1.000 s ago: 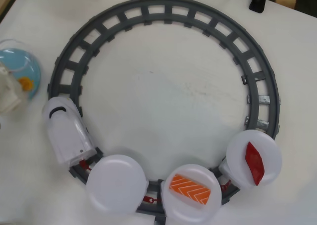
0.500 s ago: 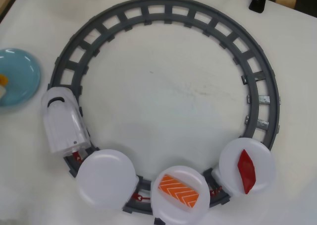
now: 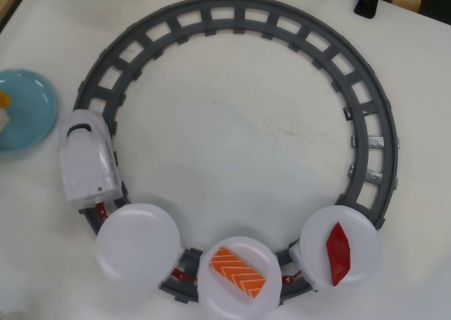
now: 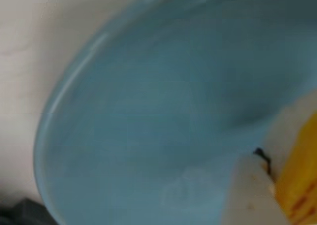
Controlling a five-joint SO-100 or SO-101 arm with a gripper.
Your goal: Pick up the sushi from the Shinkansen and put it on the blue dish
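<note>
In the wrist view the end effector's pale fingertip point(image 4: 250, 195) hangs just over the blue dish point(image 4: 148, 111), the sushi point(image 4: 297, 180) against it at lower right; whether it grips, I cannot tell. Overhead, the Shinkansen point(image 3: 86, 166) sits at frame left.

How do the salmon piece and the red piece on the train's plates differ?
The salmon piece is orange with white stripes; the red piece is plain dark red. The salmon piece is a broad oblong, the red piece narrower with pointed ends. In the overhead view the salmon piece lies diagonally on the middle plate, the red piece nearly vertical on the rear plate. Both rest on round white plates.
</note>
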